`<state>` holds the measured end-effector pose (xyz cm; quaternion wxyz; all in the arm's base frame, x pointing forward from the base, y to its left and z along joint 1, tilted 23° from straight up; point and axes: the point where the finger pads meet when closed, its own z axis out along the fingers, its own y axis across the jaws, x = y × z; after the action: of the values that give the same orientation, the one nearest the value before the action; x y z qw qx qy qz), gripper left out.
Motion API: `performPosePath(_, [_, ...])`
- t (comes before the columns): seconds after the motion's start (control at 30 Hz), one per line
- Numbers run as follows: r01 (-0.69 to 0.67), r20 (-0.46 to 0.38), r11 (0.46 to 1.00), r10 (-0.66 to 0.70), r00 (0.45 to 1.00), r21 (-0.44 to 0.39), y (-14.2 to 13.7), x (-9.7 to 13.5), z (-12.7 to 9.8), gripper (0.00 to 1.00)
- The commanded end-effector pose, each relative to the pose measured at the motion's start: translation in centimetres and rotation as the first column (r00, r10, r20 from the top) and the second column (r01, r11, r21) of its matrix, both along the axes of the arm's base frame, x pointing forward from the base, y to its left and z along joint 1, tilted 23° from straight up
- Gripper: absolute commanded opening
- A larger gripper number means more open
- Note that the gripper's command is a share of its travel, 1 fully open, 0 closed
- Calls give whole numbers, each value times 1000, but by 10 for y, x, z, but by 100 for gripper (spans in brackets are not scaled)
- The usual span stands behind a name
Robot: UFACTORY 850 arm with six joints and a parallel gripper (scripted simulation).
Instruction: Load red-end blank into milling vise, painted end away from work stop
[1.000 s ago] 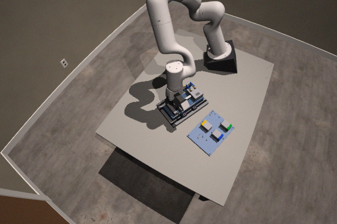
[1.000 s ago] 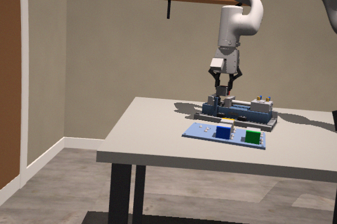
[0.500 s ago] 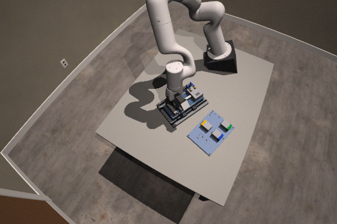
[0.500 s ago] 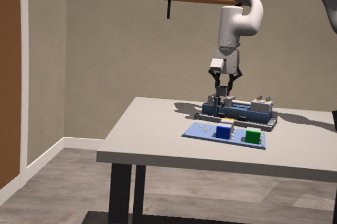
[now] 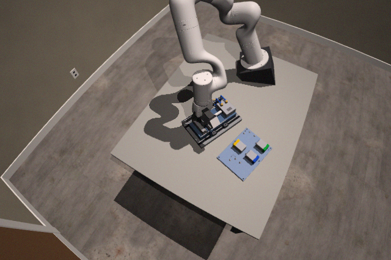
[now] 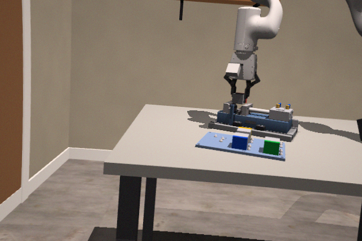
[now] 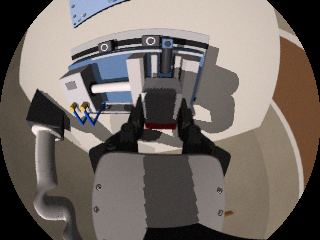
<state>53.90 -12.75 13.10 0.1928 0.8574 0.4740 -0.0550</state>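
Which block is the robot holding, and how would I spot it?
Find the blue vise on the table's far side. Just above its left end the gripper pinches a grey block. Its end is red; the three on the infeed plate are yellow, blue and green.

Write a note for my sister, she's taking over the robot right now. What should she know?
Hand: shut on the red-ended blank, holding it just above the milling vise, over the gap between the jaws.
Other blanks: the yellow-ended blank, blue-ended blank and green-ended blank lie on the infeed plate.
Done: red blank picked and carried to the vise.
Left: lower it onto the low bars, snug it against the fixed jaw and work stop with the red end away from the stop, then let go.
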Motion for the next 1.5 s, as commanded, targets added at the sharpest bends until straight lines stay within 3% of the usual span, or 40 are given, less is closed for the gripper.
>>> performPosePath(0.0, [0, 2, 1000, 0, 1000, 0, 0, 1, 0, 0])
performPosePath(1.47, [0, 2, 1000, 0, 1000, 0, -2, 1, -3, 0])
